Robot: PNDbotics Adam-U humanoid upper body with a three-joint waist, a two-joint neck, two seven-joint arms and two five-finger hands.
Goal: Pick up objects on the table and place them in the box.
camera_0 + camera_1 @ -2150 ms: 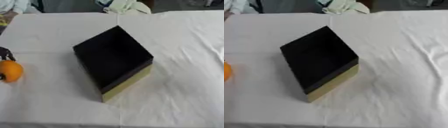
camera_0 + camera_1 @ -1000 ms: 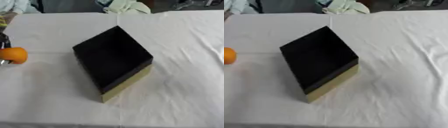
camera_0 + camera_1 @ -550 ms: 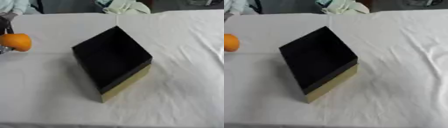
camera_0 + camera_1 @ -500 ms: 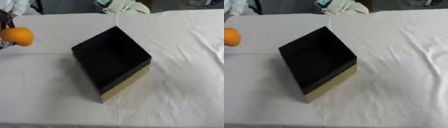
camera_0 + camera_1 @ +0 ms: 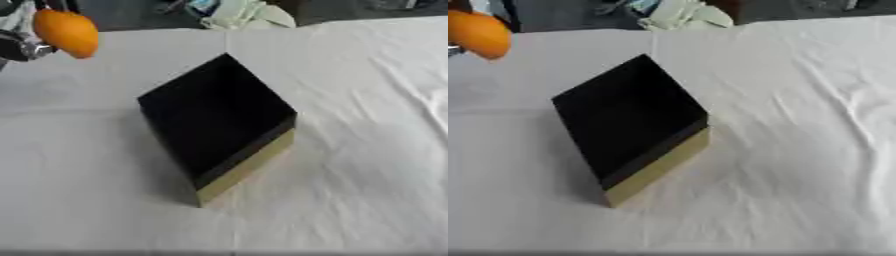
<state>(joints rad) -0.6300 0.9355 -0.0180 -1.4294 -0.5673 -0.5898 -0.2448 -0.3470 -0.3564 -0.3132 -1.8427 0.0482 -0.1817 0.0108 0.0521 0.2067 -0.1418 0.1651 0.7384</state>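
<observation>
White cloth, creased and rumpled on its right side, covers the whole table, and a pale bundle of fabric lies beyond its far edge. At the middle sits the box, turned so one corner points toward the far edge. Its top looks flat, matte and black, with a tan band showing along the lower right side. Whether that black face is a lid or a dark open interior cannot be told from these views.

Up and to the left of the box, well apart from it, the orange is in the air above the cloth. It is smooth, bright and slightly oval. The left hand holds it from the left side, its dark and silver parts pressed against the fruit, so it appears to be clasping the orange. The exact set of the fingers is mostly out of view. The fruit is probably raised this high so that it can pass over the box's near wall without knocking it.

No right hand shows in either view.

The next move seems to be carrying the orange rightward over the box.
</observation>
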